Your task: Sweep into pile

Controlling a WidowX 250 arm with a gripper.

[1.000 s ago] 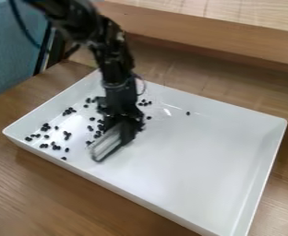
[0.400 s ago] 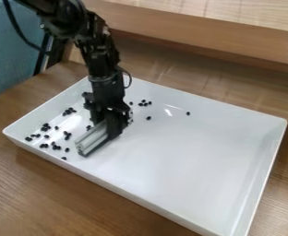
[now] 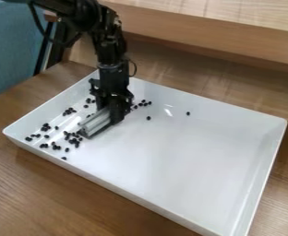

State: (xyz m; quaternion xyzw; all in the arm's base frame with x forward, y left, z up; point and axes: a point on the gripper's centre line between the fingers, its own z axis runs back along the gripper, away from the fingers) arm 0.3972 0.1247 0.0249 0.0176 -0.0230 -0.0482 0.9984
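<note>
Gathering step in hand, pile not made. Pale sweeper (image 3: 96, 124) at the tool (image 3: 115, 113); can't tell grip width. Black beads (image 3: 74, 139) mostly toward the tray's (image 3: 189, 170) left corner, strays near its far edge. Next likely needs low, inward strokes.

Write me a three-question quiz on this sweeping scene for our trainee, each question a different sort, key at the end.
1. Fill in the blank: the small black pieces lie in a white ____.
2. Multiple choice: as pictured, which side of the end effector has more pieces? A) left B) right
3. True or false: the pieces already form one single pile.
Key: 1 tray; 2 A; 3 false.
</note>
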